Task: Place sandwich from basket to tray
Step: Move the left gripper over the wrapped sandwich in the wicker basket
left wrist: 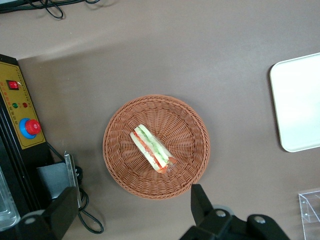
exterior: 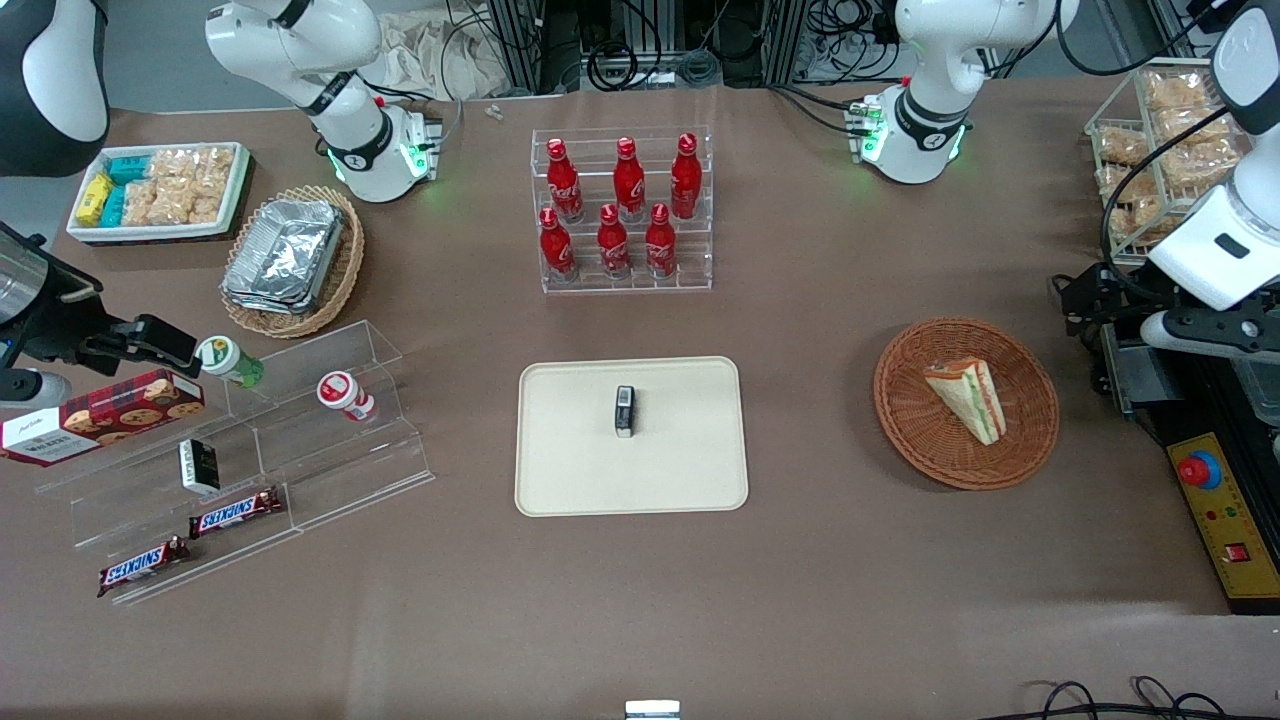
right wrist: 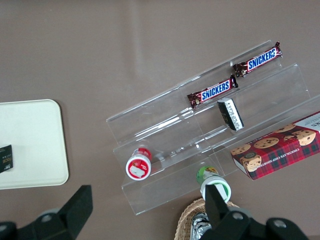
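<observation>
A brown table (exterior: 820, 560) carries the cream tray (exterior: 690, 470) near its middle and the reddish wicker basket (exterior: 910, 420) beside it toward the working arm's end, with the gripper (left wrist: 135, 212) hovering open above that basket. Farther from the front camera stands a clear rack of red bottles (exterior: 622, 210). Toward the parked arm's end lie a clear stepped stand (exterior: 330, 470), a tan basket (exterior: 345, 270) and a white tray of snacks (exterior: 160, 192).

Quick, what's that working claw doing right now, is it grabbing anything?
Left gripper: open, holding nothing, hovering above the basket with the sandwich.
</observation>
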Controlling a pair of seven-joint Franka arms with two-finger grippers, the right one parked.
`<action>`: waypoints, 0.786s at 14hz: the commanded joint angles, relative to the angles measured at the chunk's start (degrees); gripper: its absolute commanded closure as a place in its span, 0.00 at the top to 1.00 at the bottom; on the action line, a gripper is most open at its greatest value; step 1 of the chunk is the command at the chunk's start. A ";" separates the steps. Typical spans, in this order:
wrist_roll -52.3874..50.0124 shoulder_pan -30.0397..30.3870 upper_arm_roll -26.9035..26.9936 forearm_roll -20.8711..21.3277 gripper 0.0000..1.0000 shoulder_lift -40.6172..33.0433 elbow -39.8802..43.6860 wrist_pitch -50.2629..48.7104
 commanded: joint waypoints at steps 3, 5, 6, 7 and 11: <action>0.57 0.31 -0.13 -0.22 1.00 1.19 2.28 -1.84; -6.23 0.13 -0.22 0.13 1.00 2.24 1.40 -1.93; -9.41 0.04 -0.30 0.13 1.00 1.99 -0.25 -1.76; -10.32 -0.13 -0.39 0.13 1.00 1.38 -2.53 -0.80; -17.33 -0.31 -0.48 -1.19 1.00 -1.96 -16.31 10.43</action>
